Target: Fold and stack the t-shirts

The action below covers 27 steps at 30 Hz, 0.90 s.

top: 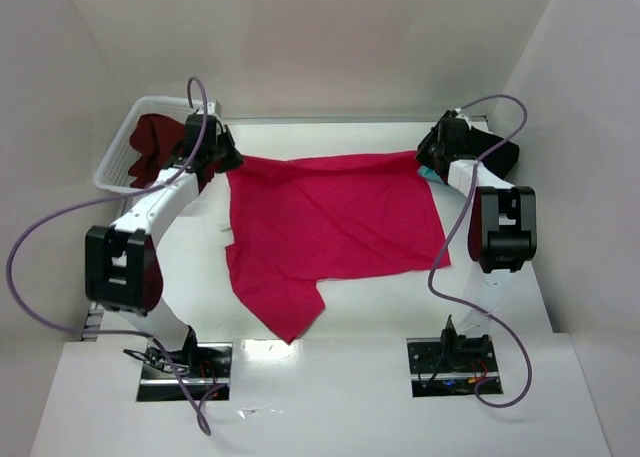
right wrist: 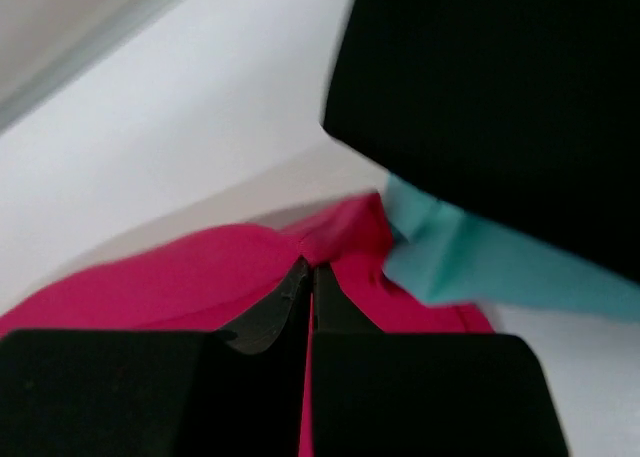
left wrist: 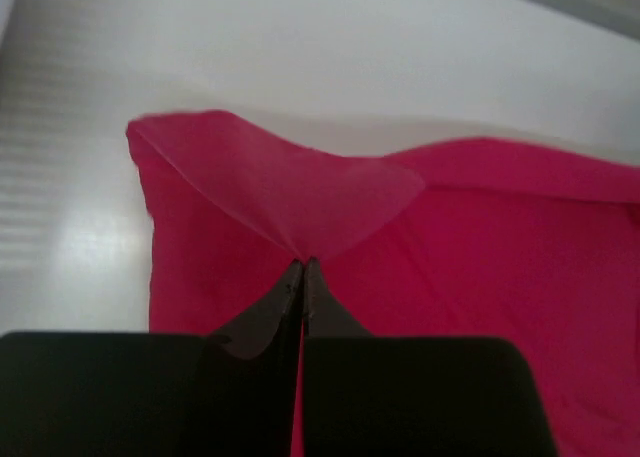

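Observation:
A crimson-pink t-shirt [top: 330,227] lies spread over the middle of the table, one part hanging toward the near edge. My left gripper [top: 222,163] is shut on its far left corner; in the left wrist view my left gripper [left wrist: 303,264] pinches a raised peak of the crimson-pink t-shirt [left wrist: 480,237]. My right gripper [top: 428,165] is shut on the far right corner, where the crimson-pink t-shirt [right wrist: 200,277] bunches at my right gripper [right wrist: 309,267]. A teal t-shirt [right wrist: 480,262] lies under a black t-shirt [right wrist: 500,97] just right of that grip. A dark maroon t-shirt [top: 152,137] sits in the basket.
The white lattice basket [top: 118,157] stands at the far left corner against the wall. The black t-shirt [top: 500,155] lies at the far right by the side wall. White walls enclose the table on three sides.

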Available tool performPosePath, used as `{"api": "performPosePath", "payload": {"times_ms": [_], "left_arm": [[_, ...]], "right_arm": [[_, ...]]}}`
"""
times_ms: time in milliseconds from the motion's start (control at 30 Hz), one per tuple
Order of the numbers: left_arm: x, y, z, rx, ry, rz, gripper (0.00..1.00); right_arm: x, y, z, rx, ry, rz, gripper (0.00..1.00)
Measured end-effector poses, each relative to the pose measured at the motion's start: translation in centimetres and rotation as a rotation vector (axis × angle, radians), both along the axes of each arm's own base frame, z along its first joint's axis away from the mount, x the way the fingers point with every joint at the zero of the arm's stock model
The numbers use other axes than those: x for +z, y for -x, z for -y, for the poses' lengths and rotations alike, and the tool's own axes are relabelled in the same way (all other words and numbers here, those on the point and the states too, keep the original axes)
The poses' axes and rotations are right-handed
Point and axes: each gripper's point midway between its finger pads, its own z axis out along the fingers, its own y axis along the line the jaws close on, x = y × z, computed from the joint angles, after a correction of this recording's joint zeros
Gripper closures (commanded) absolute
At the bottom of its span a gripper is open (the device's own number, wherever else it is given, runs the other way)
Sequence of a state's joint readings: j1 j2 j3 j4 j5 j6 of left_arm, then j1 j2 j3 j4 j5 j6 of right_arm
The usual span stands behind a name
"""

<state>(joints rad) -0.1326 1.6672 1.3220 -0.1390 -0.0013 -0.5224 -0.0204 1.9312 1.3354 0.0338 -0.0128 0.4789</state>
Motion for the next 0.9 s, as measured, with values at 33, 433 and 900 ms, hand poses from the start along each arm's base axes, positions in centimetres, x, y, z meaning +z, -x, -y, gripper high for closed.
{"api": "performPosePath", "payload": {"times_ms": [33, 433, 900], "left_arm": [[-0.1, 1.6, 0.3, -0.010, 0.003, -0.022, 1.00], [-2.1, 8.6, 4.7, -0.128, 0.020, -0.123, 1.00], [-6.1, 13.9, 5.9, -0.124, 0.077, -0.282, 1.00]], "right_arm": [[-0.7, 0.8, -0.1, 0.000, -0.004, -0.021, 1.00], [-1.6, 2.6, 1.2, -0.031, -0.011, -0.065, 1.00], [-2.5, 3.3, 1.8, -0.045, -0.010, -0.097, 1.00]]}}
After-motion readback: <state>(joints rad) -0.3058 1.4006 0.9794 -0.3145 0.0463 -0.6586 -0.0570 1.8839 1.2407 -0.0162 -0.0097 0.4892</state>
